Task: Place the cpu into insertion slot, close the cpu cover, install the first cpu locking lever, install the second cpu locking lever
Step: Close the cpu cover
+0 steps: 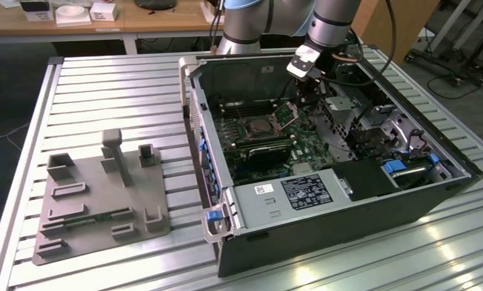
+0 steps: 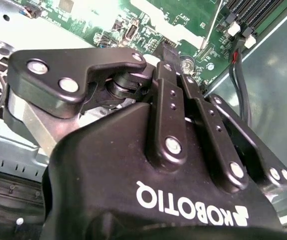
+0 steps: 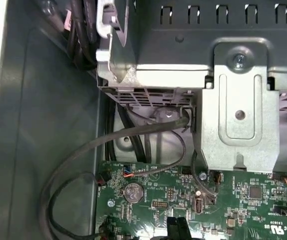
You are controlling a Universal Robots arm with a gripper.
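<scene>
The surface is silvery metal, ribbed in long parallel slats. The plastic stand is plain grey. The computer case is black outside and dull grey inside, with bright blue clips and a black label printed in white. The circuit board is green, speckled with silver and black parts. Its socket is dark in the middle with a silvery rim. The fingers are matt black with silver screws. The cables are black. The arm is silver-grey.
</scene>
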